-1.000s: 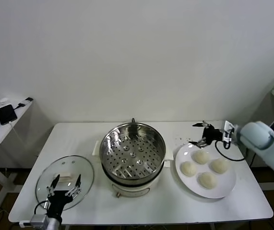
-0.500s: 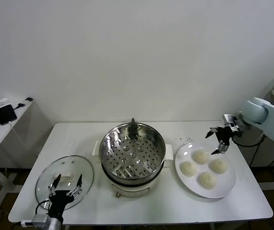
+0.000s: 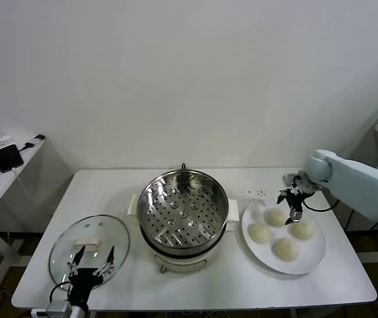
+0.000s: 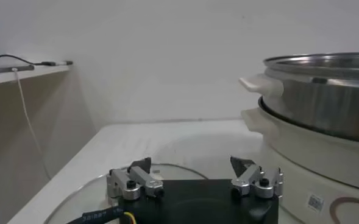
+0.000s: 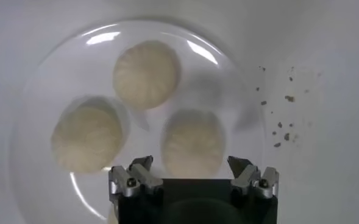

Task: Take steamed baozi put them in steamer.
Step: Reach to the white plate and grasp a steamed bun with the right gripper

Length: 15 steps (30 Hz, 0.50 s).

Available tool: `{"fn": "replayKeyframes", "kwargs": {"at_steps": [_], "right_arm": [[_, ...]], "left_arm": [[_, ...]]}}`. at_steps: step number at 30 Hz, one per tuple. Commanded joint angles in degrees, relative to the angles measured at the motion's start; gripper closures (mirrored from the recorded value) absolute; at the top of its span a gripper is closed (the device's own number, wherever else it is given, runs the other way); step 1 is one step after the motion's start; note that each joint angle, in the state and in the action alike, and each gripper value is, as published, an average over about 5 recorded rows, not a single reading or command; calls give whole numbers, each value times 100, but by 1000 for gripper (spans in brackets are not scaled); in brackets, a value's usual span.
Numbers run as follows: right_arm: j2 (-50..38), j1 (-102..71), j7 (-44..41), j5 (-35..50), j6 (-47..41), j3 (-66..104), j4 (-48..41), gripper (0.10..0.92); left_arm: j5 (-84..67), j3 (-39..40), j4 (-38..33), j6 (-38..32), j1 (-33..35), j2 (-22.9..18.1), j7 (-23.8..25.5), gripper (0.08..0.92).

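Four cream-white baozi lie on a white plate (image 3: 316, 253) at the right: one far (image 3: 276, 216), one left (image 3: 260, 232), one right (image 3: 302, 229), one near (image 3: 286, 248). My right gripper (image 3: 290, 203) is open and empty, pointing down just above the far baozi. In the right wrist view its jaws (image 5: 191, 164) straddle one baozi (image 5: 193, 143) without touching; two others (image 5: 146, 74) (image 5: 88, 135) lie beyond. The steel steamer (image 3: 183, 209) stands empty at the table's middle, perforated tray showing. My left gripper (image 3: 89, 270) is open and idle over the glass lid.
The glass lid (image 3: 89, 242) with a white handle lies at the front left, also in the left wrist view (image 4: 100, 192) beside the steamer (image 4: 325, 97). Dark crumbs (image 3: 255, 194) dot the table behind the plate. A side table with a phone (image 3: 8, 158) stands far left.
My right gripper has swung from the plate's far edge to over the far baozi, now pointing down. My left gripper has sunk slightly toward the front edge.
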Motion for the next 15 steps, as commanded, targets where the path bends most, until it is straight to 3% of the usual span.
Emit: {"fn": "replayKeyframes", "kwargs": {"at_steps": [1,15], "right_arm": [[376,-467,351,-184,-92,384,-451,203],[262,-254,228,-183,-432,191,-148,203]], "left_arm": [[38,35,8,2,9,-10,0,177],[77,78,-113,52,56,-30,1,177]]}}
